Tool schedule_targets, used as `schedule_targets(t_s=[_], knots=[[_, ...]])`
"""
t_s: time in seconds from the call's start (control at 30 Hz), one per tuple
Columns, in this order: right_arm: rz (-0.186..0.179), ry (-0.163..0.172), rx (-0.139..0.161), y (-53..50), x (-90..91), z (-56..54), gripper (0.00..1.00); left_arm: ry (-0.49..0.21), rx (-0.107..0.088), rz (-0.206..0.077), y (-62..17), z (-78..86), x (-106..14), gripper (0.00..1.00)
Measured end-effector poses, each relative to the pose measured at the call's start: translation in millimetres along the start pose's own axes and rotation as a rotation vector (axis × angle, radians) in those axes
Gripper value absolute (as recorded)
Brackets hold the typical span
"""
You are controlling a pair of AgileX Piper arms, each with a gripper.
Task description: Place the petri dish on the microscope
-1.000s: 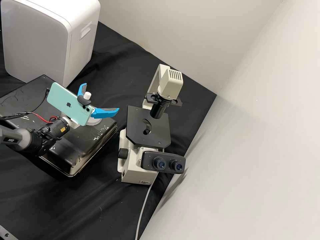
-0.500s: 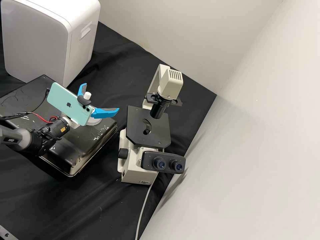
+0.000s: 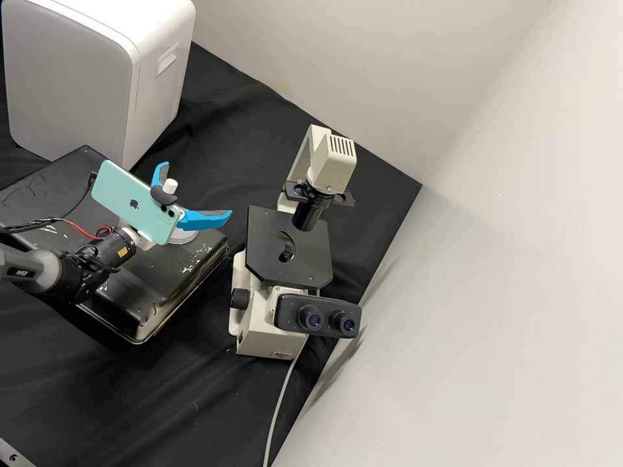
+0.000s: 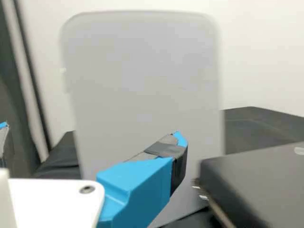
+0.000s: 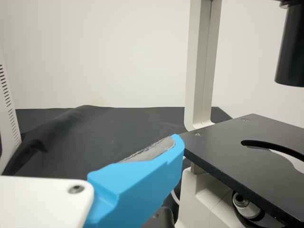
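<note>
Blue-fingered right end effector [image 3: 195,191] motionless through last second, spread wide, pinching nothing; microscope stage [image 3: 315,256] just ahead of it, bare; placement not begun.

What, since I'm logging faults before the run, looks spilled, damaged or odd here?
White flecks and smears lie on the black tray near its corner facing the microscope; they look like dried residue or scuffs, I cannot tell which. Nothing else stands out.
</note>
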Motion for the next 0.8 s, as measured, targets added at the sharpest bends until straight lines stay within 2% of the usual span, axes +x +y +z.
schedule_targets(t_s=[0.2,0.27,0.37,0.43,0.6,0.73,0.8], knots=[[0.0,0.0,0.0,0.0,0.0,0.0,1.0,-0.053,0.01,-0.016,-6.9,8.1,-18.7,1.0],[0.0,0.0,0.0,0.0,0.0,0.0,1.0,-0.07,0.011,-0.008,-7.3,9.1,-26.7,1.0],[0.0,0.0,0.0,0.0,0.0,0.0,1.0,-0.105,0.021,-0.003,-9.2,12.5,-34.0,1.0],[0.0,0.0,0.0,0.0,0.0,0.0,1.0,-0.126,0.028,0.001,-9.2,14.9,-36.1,1.0],[0.0,0.0,0.0,0.0,0.0,0.0,1.0,-0.142,0.01,0.012,-10.3,18.6,-40.6,1.0],[0.0,0.0,0.0,0.0,0.0,0.0,1.0,-0.152,0.022,0.033,-11.1,19.4,-44.0,1.0],[0.0,0.0,0.0,0.0,0.0,0.0,1.0,-0.165,0.037,0.039,-10.8,19.5,-44.4,1.0]])
